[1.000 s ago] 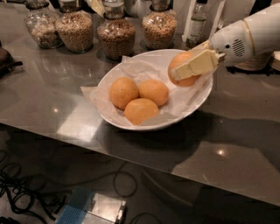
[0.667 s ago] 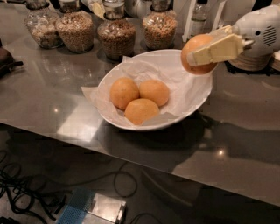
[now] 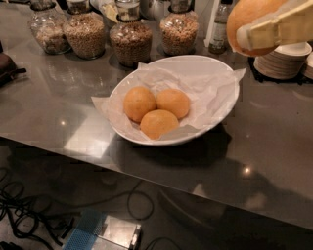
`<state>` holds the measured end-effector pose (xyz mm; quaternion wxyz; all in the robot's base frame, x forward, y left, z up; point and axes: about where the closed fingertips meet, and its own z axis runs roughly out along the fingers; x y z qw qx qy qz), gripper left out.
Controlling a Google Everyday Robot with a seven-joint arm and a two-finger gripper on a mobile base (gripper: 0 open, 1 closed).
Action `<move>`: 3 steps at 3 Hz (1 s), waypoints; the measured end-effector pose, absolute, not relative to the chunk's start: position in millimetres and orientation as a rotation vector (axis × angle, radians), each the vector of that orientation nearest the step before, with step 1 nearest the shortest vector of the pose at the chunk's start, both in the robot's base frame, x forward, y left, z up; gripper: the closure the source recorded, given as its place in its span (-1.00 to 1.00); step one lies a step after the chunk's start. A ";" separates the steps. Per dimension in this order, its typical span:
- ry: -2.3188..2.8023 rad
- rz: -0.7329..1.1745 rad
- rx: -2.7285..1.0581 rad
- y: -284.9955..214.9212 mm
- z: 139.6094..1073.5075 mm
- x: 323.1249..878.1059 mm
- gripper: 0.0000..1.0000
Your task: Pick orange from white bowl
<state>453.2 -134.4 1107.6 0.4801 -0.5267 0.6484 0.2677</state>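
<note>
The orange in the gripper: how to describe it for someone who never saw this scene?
Find the wide glossy white bowl lined with crinkled paper. Up and right of its rim, the cream two-finger gripper is shut on a large matte yellow-orange orange. Unlike the three smaller oranges in the bowl, it hangs in the air.

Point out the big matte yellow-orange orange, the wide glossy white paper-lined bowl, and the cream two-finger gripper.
orange (image 3: 252,13), camera view, bare skin above the finger.
white bowl (image 3: 168,142), camera view, near rim.
gripper (image 3: 254,34), camera view, top right, on the finger clamped across the orange.
</note>
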 end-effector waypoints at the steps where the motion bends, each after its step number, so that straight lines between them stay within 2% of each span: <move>1: 1.422 0.613 -1.358 -128.0 1133.7 432.9 1.00; 3: 1.396 0.606 -1.419 -115.9 1132.6 426.6 1.00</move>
